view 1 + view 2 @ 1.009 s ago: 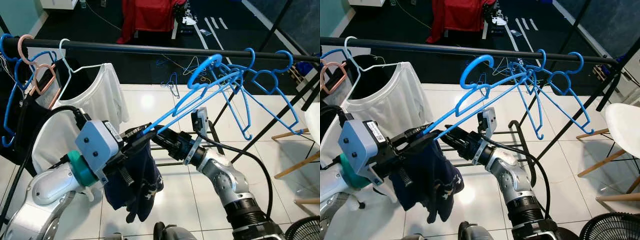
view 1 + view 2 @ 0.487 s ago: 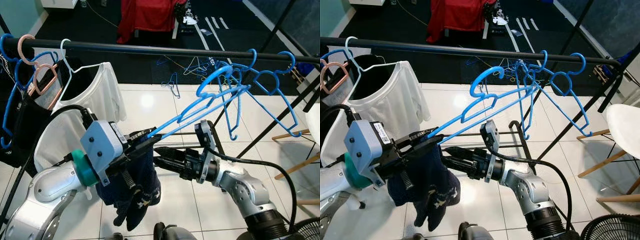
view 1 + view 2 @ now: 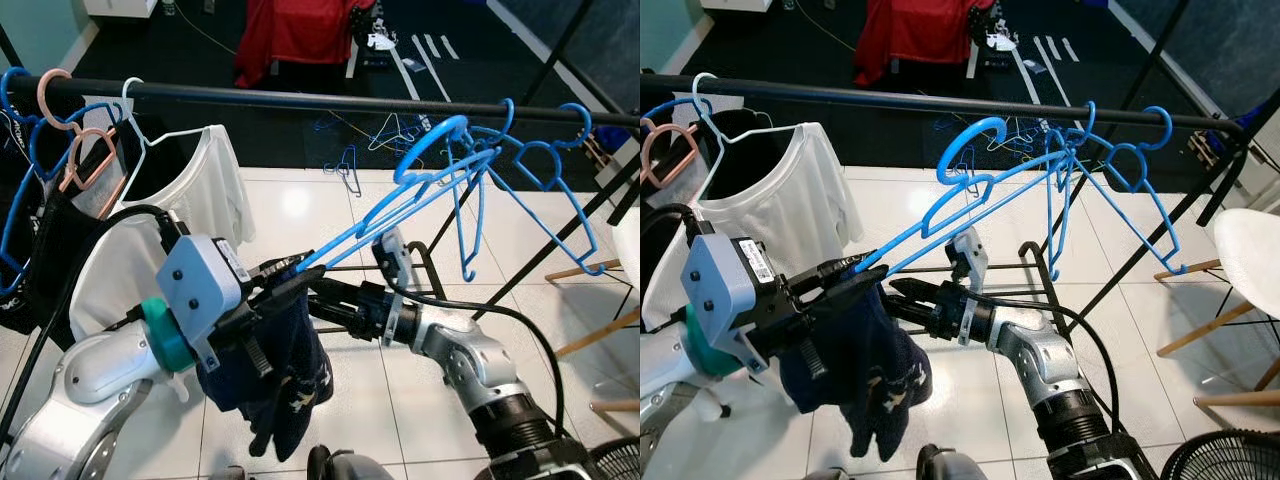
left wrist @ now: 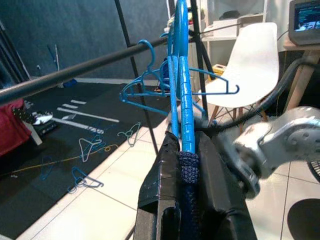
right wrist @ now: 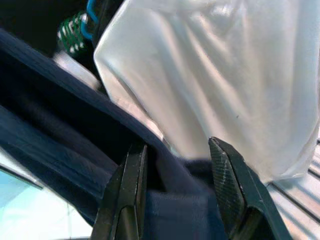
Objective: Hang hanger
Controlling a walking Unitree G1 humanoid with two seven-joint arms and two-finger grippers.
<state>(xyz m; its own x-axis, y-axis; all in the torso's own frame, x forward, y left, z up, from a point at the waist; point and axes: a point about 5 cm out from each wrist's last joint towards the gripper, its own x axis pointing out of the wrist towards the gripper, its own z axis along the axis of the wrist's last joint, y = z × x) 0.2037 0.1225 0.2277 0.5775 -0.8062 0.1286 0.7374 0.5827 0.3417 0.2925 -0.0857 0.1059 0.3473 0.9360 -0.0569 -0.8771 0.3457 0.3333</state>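
Observation:
My left gripper [image 3: 277, 288] is shut on the lower end of a blue hanger [image 3: 400, 205], which slants up to the right. Its hook [image 3: 430, 148] hangs just below and in front of the black rail [image 3: 300, 98], not on it. A navy garment [image 3: 280, 370] droops from the hanger at the gripper. In the left wrist view the hanger [image 4: 181, 100] runs up between the gripper's [image 4: 187, 155] fingers. My right gripper [image 3: 898, 292] reaches in from the right against the garment. It stands open, with navy cloth [image 5: 170, 200] between its fingers [image 5: 131, 190].
A white shirt [image 3: 215, 190] on a white hanger, a pink hanger [image 3: 85, 165] and dark clothes hang at the rail's left. Several empty blue hangers [image 3: 540, 165] crowd its right end. More hangers lie on the floor behind. A white chair [image 4: 250, 55] stands to the right.
My right arm stayed close to the garment. The left gripper still holds the hanger, whose hook has shifted slightly right.

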